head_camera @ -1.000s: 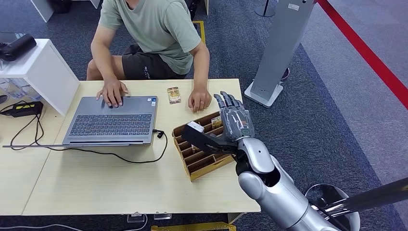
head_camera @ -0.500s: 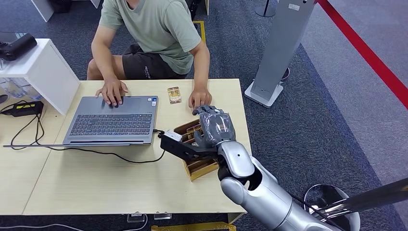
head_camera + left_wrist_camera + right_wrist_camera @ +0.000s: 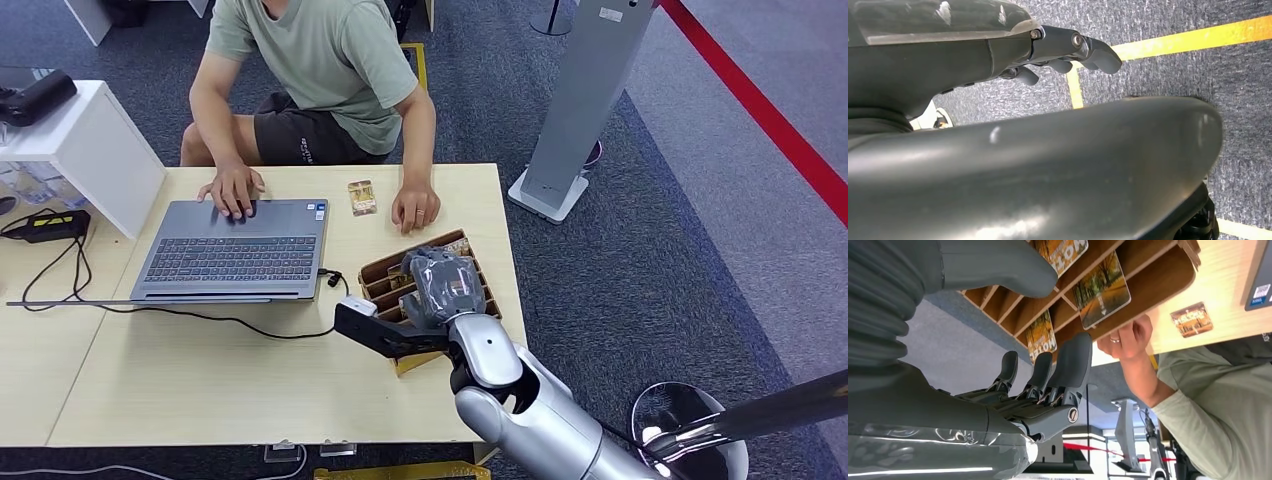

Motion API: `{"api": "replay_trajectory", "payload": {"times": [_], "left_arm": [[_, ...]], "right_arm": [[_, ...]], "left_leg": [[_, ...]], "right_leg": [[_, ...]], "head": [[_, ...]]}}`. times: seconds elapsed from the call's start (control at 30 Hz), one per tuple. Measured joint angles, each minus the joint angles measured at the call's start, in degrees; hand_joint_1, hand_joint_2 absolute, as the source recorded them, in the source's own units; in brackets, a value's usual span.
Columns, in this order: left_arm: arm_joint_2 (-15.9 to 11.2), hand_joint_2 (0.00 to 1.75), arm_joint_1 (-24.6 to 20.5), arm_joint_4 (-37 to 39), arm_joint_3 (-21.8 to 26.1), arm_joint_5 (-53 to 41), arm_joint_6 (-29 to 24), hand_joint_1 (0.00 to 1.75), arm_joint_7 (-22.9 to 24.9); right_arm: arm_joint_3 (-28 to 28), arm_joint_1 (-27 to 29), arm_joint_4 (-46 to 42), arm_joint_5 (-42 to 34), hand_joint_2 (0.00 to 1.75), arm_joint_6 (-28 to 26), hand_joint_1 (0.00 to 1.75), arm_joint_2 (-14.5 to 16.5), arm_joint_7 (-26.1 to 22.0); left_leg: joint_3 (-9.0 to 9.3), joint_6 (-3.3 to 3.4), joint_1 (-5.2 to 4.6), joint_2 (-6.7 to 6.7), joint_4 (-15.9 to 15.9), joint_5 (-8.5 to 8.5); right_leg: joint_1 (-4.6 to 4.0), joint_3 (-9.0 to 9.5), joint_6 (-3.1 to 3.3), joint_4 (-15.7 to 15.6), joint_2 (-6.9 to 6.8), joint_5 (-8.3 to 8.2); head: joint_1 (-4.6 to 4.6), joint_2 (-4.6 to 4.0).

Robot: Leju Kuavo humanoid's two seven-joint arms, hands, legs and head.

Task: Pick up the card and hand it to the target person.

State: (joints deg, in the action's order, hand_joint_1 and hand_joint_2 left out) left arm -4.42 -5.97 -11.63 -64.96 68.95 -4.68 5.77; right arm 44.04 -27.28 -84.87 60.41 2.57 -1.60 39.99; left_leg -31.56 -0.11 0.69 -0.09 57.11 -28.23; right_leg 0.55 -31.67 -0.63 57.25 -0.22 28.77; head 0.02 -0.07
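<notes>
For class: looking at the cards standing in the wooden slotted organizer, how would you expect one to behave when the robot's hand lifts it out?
A card looks thin and flat with straight edges, so probably stiff yet light. Its glossy printed face suggests it may slip between the right hand's smooth fingers. The wooden organizer rests unfixed on the table, so a snagged card could drag or tip it.

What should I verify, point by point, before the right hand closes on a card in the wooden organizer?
1. Right hand over the wooden card organizer: ok.
2. Right hand holds nothing, fingers apart: ok.
3. Cards upright in the slots, reachable: ok.
4. Which card the fingers line up with: cannot tell.
5. Person's hand apart from the organizer: ok, though close.
6. Left hand hanging over the carpet, holding nothing: ok.
</notes>
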Motion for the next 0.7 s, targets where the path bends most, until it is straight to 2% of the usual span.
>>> {"api": "replay_trajectory", "payload": {"times": [0.7], "left_arm": [[0.41,0.0,-0.01,0.0,-0.1,0.18,-0.1,0.0,0.0]], "right_arm": [[0.2,0.64,8.57,-3.42,1.75,-2.17,0.76,0.73,0.1]], "left_leg": [[0.0,0.0,0.0,0.0,0.0,0.0]], "right_leg": [[0.0,0.0,0.0,0.0,0.0,0.0]], "head": [[-0.03,0.0]]}}
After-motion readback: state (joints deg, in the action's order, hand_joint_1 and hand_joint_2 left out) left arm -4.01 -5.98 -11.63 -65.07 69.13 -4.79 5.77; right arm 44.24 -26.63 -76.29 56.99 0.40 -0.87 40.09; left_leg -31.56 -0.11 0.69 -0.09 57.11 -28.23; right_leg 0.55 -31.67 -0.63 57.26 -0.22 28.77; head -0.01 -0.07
